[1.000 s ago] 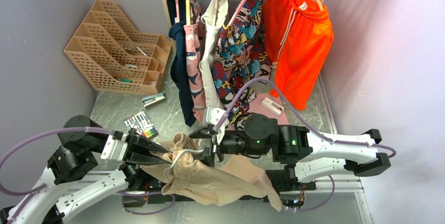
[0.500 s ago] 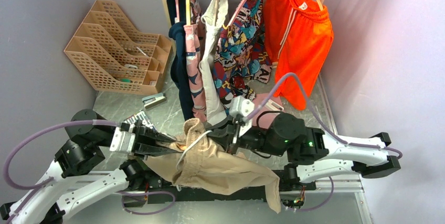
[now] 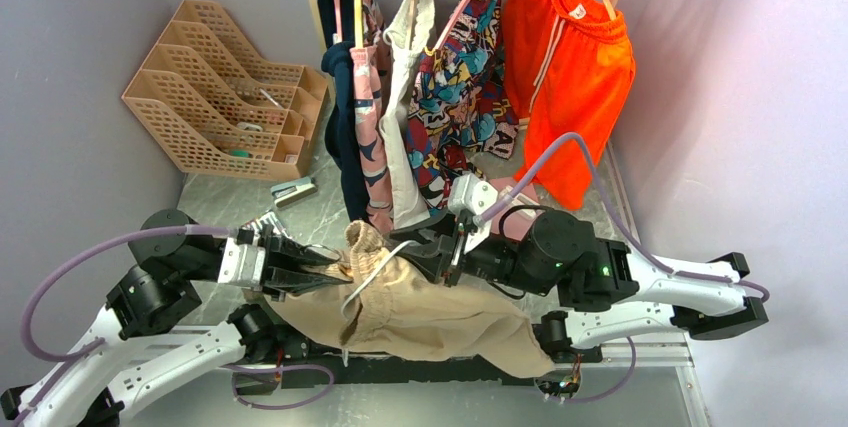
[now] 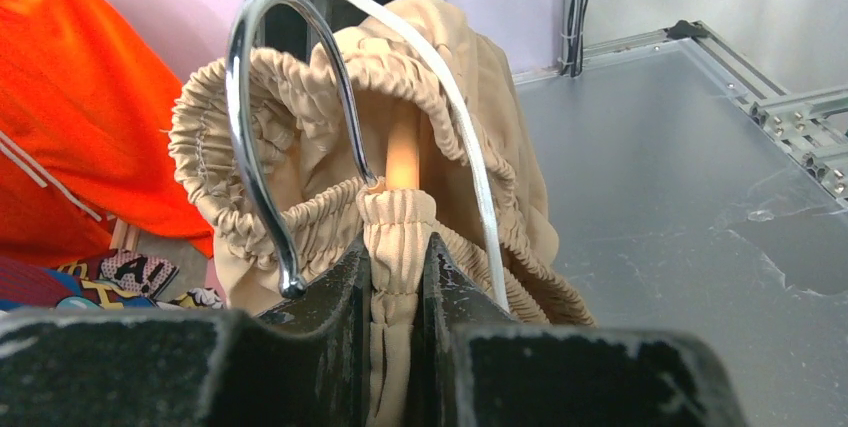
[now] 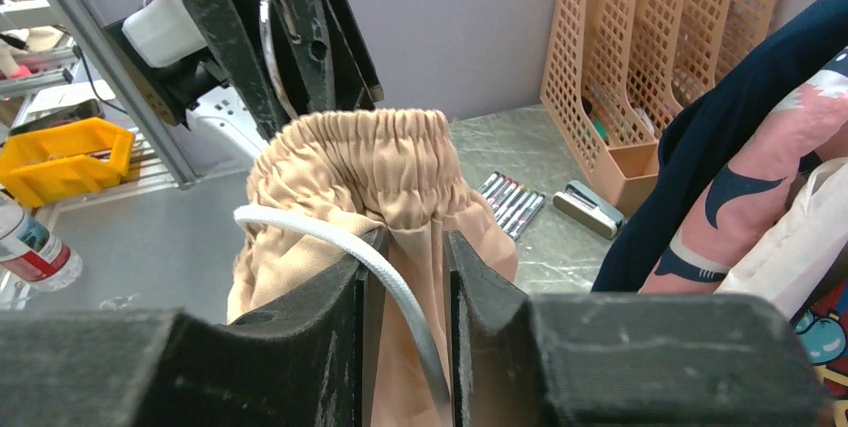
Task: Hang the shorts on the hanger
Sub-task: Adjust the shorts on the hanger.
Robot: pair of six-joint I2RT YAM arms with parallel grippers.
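Gripping shorts waistband; hanger seemingly inside.

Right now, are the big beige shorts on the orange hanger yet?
Nearly. Done: the pale orange hanger with a silver hook is already inside the gathered waistband of the beige fabric shorts. In hand: the left gripper pinches the waistband under the hook, and the right gripper seems to hold the other side. Left: probably settle the shorts and let go; the hanger's bar is hidden.

A grey marbled table; a tan lattice file rack stands at its far left corner; a stapler lies just beside the rack. A row of markers lies near the stapler.
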